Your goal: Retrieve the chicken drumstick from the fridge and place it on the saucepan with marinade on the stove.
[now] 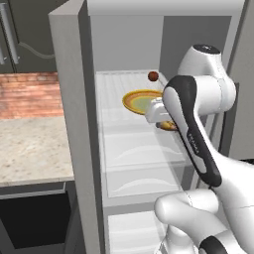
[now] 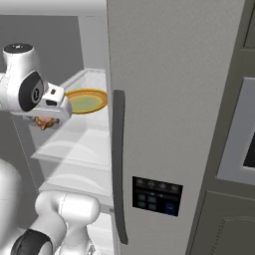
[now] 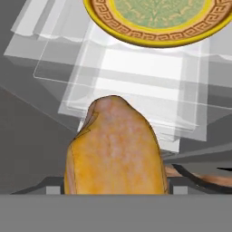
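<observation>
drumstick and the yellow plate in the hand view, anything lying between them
Nothing: in the hand view only bare white fridge shelf separates the chicken drumstick from the yellow plate.

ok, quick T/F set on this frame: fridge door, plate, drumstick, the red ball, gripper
1. The fridge is open, with its shelves in view. True.
2. The yellow plate holds the chicken drumstick. False: the plate carries nothing; the chicken drumstick is nearer the front of the shelf, at the gripper.
3. The drumstick sits right at the gripper, between its fingers in the hand view. True, though whether the jaws have closed on it cannot be told.
4. The small dark red ball lies on the plate. False: it sits behind the plate, toward the back of the shelf.
5. The arm is reaching into a lower shelf. False: it reaches the same shelf that holds the plate.
</observation>
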